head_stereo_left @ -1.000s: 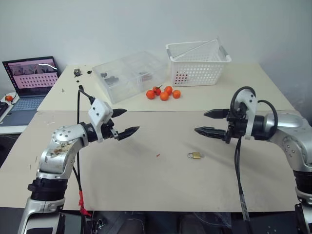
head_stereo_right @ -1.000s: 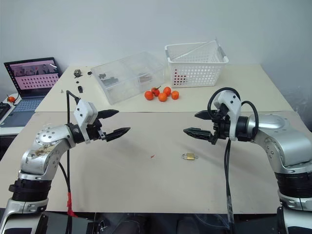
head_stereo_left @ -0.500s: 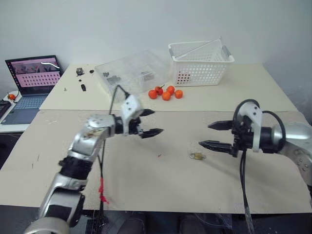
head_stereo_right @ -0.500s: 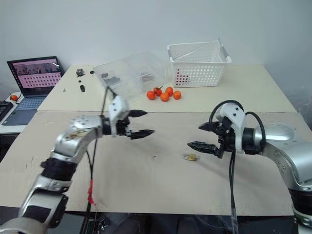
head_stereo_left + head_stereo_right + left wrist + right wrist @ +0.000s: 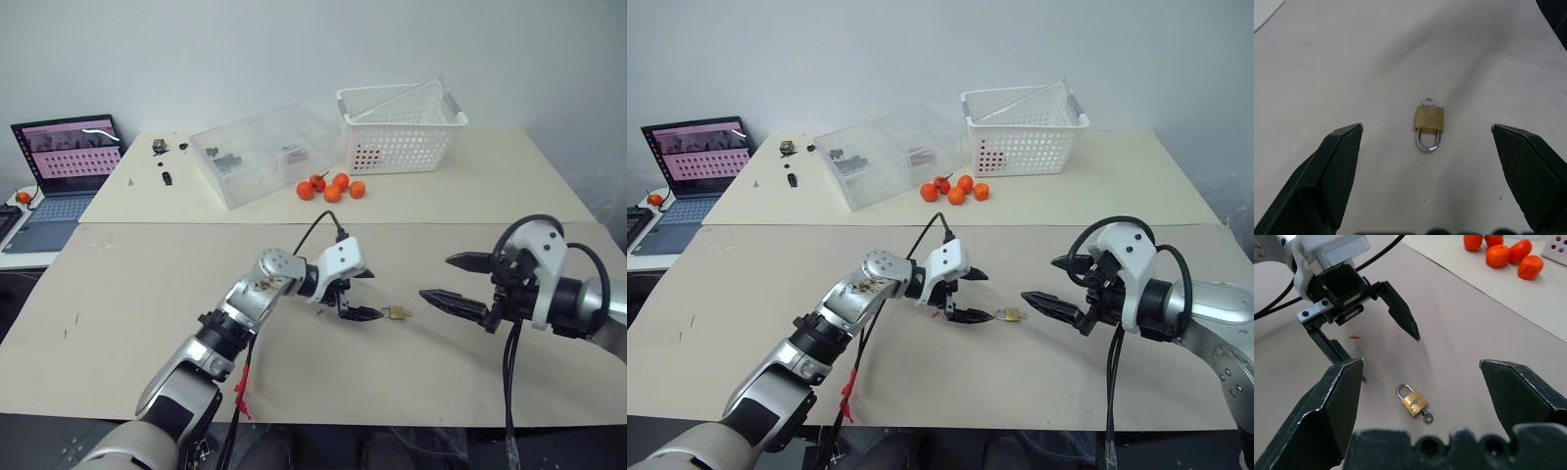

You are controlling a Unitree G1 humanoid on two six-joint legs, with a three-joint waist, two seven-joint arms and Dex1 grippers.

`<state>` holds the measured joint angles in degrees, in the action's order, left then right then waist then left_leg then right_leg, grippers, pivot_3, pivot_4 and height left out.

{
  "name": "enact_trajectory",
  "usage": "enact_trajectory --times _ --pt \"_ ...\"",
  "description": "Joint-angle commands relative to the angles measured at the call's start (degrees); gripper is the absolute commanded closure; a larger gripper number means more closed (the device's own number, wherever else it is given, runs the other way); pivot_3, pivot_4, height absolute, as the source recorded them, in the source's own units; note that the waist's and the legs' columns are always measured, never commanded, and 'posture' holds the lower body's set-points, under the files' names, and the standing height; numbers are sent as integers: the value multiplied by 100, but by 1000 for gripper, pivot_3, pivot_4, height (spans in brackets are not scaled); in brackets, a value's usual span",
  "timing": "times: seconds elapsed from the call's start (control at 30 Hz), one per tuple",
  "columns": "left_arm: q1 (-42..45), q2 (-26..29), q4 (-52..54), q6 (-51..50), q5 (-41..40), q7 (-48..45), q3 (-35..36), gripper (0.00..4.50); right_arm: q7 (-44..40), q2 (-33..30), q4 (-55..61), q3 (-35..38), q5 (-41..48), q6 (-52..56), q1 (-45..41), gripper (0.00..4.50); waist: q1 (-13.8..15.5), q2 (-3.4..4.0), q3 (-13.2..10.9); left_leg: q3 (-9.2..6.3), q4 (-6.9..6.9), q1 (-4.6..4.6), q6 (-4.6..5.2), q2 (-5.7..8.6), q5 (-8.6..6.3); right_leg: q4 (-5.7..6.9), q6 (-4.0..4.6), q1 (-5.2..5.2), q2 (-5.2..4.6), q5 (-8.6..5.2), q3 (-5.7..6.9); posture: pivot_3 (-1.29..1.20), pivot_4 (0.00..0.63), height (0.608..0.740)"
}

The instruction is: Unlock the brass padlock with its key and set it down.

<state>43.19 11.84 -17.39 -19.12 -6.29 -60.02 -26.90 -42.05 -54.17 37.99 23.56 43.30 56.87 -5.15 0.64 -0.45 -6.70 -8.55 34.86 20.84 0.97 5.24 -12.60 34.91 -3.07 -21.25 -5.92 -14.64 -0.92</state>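
The brass padlock [image 5: 396, 313] lies flat on the tan table, shackle pointing toward my left arm. A small silvery key [image 5: 1428, 101] sticks out of its bottom end. My left gripper [image 5: 375, 296] stands open just left of the padlock, low over the table, its lower fingertip [image 5: 379, 315] almost at the lock. The left wrist view has the padlock [image 5: 1429, 125] centred between the two open fingers. My right gripper [image 5: 436, 277] is open as well, a short way right of the padlock and pointing at it. Nothing is held by either gripper.
At the back of the table stand a white basket [image 5: 400, 127] and a clear plastic box [image 5: 260, 152], with several small orange fruits [image 5: 331, 188] in front of them. A laptop [image 5: 69, 162] sits at the far left. A tiny red mark [image 5: 1354, 337] lies near the left gripper.
My left gripper swept right and down across the table to the padlock. The right gripper drew back a little to the right. The padlock has not moved.
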Motion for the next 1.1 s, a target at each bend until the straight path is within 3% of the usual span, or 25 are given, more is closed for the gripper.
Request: enact_trajectory --times 0.03,0.63,1.1 --pt "165 -134 -201 395 234 -44 -119 26 185 20 329 398 181 49 149 0 -5 1 1 1 0 -1 3 0 -2 0 0 1 0 0 0 0 150 740" --pt "573 -1282 -1557 783 1014 384 -342 26 719 70 685 898 425 52 817 0 -11 0 0 63 6 1 11 -3 -6 1 -7 8 2 -2 -1 0 150 740" --pt "446 -1166 -1800 1014 1352 461 -379 26 775 -1 551 764 395 5 730 0 1 0 0 70 8 0 15 -10 -8 4 -7 8 13 -2 -3 0 150 740"
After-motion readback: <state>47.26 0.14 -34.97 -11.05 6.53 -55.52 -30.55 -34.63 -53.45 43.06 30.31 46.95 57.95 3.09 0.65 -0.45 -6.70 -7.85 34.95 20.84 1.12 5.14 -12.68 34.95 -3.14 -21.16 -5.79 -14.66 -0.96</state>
